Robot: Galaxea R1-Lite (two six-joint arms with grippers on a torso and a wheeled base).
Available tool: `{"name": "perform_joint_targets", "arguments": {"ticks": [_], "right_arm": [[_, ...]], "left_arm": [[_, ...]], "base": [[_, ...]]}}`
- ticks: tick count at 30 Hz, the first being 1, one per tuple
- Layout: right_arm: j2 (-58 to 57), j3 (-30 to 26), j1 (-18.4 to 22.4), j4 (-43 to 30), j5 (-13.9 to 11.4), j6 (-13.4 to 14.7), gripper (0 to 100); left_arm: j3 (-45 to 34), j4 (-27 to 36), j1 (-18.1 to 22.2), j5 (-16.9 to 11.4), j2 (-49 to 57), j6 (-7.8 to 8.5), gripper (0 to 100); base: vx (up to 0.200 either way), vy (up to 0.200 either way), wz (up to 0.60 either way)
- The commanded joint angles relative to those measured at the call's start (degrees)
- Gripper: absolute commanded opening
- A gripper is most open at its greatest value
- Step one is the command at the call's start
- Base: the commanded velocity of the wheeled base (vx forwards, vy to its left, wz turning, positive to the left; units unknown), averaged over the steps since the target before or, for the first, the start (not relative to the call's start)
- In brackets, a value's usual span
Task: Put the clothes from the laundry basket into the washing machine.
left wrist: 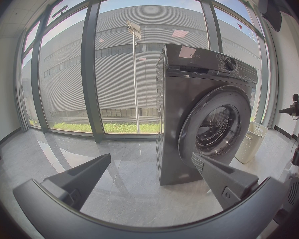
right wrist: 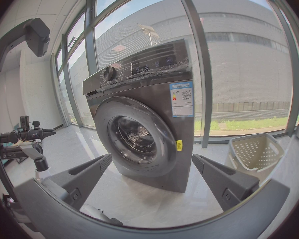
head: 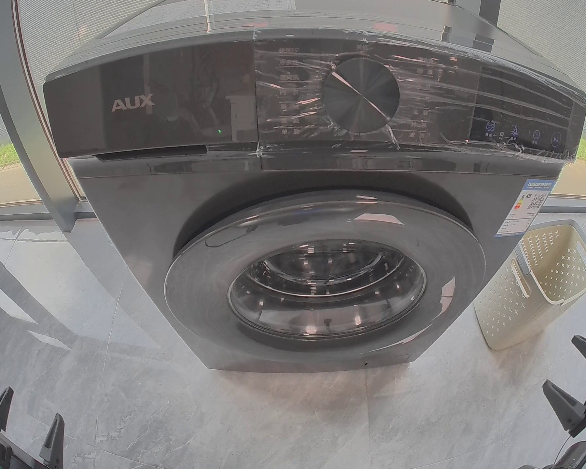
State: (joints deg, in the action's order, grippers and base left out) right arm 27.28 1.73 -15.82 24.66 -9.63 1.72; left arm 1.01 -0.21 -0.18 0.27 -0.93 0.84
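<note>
A dark grey front-loading washing machine [head: 306, 184] stands straight ahead with its round glass door [head: 325, 288] closed; it also appears in the left wrist view [left wrist: 206, 117] and the right wrist view [right wrist: 143, 117]. To its right on the floor sits a cream perforated laundry basket [head: 544, 281], upright and apart from the machine, with no clothes visible inside [right wrist: 255, 151]. My left gripper [head: 26, 421] hangs low at the left, open and holding nothing [left wrist: 151, 160]. Low at the right, my right gripper [head: 576, 376] is open too, nothing between its fingers [right wrist: 151, 161].
Glossy grey marble floor [head: 273, 412] spreads in front of the machine. Floor-to-ceiling windows with dark frames [left wrist: 89, 67] stand behind and beside it. A window pillar [head: 19, 99] rises at the machine's left.
</note>
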Motion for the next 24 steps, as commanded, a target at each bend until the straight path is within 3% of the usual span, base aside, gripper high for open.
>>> {"name": "perform_joint_targets", "arguments": {"ticks": [1,5,6,9,13,20,24], "right_arm": [[-22.6,0.8,8.8,-12.0,0.6,-1.1,100],[-22.7,-1.4,9.7,-11.3,2.2,-1.0,100],[-23.2,-1.7,11.2,-12.6,3.6,-0.9,100],[-25.9,-1.7,16.6,-17.3,3.0,-1.1,100],[-27.3,-1.7,15.7,-21.6,3.9,-0.8,100],[-27.3,-1.7,15.4,-24.7,9.7,-2.0,100],[-27.3,-1.7,15.4,-24.6,9.2,-2.1,100]], "left_arm": [[-1.0,0.0,0.0,0.0,0.9,0.04,100],[-1.0,0.0,0.0,0.0,0.9,0.04,100],[-1.0,-0.1,0.0,0.0,0.9,0.04,100],[-1.0,0.0,0.0,0.0,0.9,-0.05,100],[-1.0,-0.1,0.0,0.0,0.9,-0.05,100],[-0.9,0.0,0.0,0.2,0.9,-0.31,100],[-0.9,0.0,0.0,0.3,0.9,-1.02,100]], "base": [[0.0,0.0,0.0],[0.0,0.0,0.0],[0.0,0.0,0.0],[0.0,0.0,0.0],[0.0,0.0,0.0],[0.0,0.0,0.0],[0.0,0.0,0.0]]}}
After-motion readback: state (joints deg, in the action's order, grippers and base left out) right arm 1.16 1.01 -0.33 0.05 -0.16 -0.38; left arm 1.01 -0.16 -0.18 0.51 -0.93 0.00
